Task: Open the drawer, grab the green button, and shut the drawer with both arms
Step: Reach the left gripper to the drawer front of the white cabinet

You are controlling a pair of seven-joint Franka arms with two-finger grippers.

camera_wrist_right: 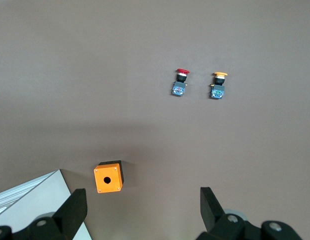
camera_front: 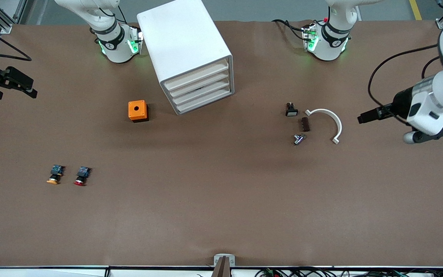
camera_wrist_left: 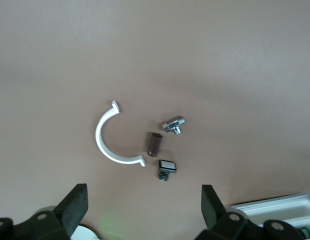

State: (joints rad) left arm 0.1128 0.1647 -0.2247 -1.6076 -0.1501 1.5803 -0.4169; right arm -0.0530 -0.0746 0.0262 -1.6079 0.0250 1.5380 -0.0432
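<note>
Matte brown table (camera_front: 221, 200), boxy white cabinet (camera_front: 183, 46)

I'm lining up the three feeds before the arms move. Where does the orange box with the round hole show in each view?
Front view: the orange box sits on the table beside the white cabinet, toward the right arm's end.
Left wrist view: not in it.
Right wrist view: the orange box shows low in the picture, next to a corner of the cabinet.
Shared landmark: the cabinet, seen in the front and right wrist views.
</note>
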